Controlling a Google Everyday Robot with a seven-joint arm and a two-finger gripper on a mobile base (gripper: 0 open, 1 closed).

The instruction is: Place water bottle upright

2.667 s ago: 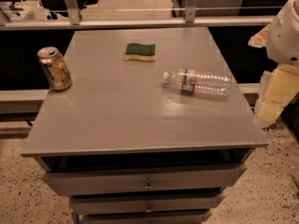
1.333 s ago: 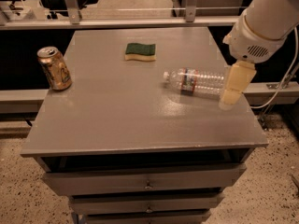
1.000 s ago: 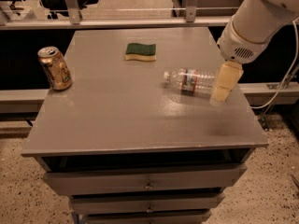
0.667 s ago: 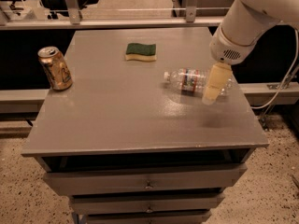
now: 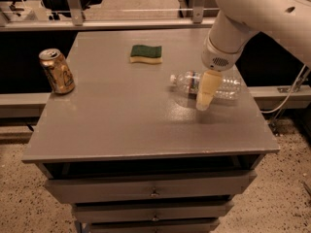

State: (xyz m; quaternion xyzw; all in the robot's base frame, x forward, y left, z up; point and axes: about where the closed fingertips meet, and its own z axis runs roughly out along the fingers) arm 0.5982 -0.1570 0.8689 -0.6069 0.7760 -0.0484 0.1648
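The water bottle point(image 5: 187, 83) lies on its side on the right part of the grey table top point(image 5: 126, 115), white cap pointing left, red-and-blue label band partly hidden. My gripper point(image 5: 204, 101) hangs from the white arm point(image 5: 233, 23) that comes in from the upper right. Its cream-coloured tip points down over the bottle's middle, in front of it, just above the table.
A gold drink can point(image 5: 57, 71) stands upright at the table's left edge. A green and yellow sponge point(image 5: 146, 53) lies at the back centre. Drawers point(image 5: 153, 188) sit below the table top. A metal rail point(image 5: 97, 22) runs behind the table.
My arm has swung in from the right and moved left and down. The gripper went from beside the table's right edge to over the bottle's middle. The bottle, can and sponge have not moved.
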